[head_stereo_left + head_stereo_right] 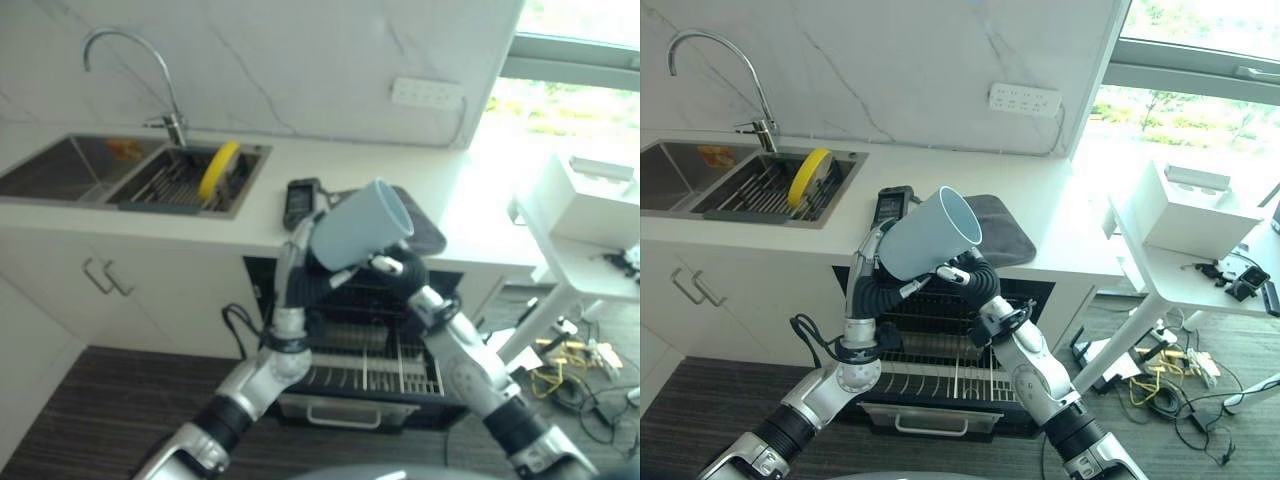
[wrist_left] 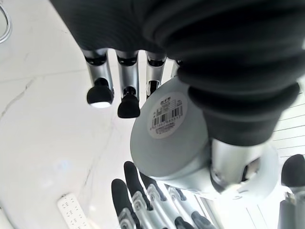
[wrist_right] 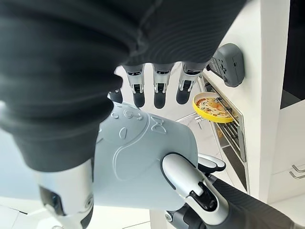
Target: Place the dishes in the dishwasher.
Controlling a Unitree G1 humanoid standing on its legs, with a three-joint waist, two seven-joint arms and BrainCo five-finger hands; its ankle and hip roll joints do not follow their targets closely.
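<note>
A light blue cup (image 1: 360,225) is held tilted in the air above the open dishwasher (image 1: 360,370), its mouth facing up and right. My left hand (image 1: 297,262) grips it from the left near the base, fingers behind it and thumb on its side. My right hand (image 1: 400,272) is below it and to the right, with its fingers (image 2: 136,202) open. The left wrist view shows the cup's labelled bottom (image 2: 167,138), the right wrist view its embossed side (image 3: 143,162). A yellow plate (image 1: 218,170) stands in the sink rack.
The dishwasher's lower rack (image 1: 940,375) is pulled out under the counter. On the counter lie a black device (image 1: 893,205) and a dark mat (image 1: 1005,225). The sink (image 1: 70,165) with its faucet (image 1: 130,60) is at the left. A white table (image 1: 1200,260) stands at the right.
</note>
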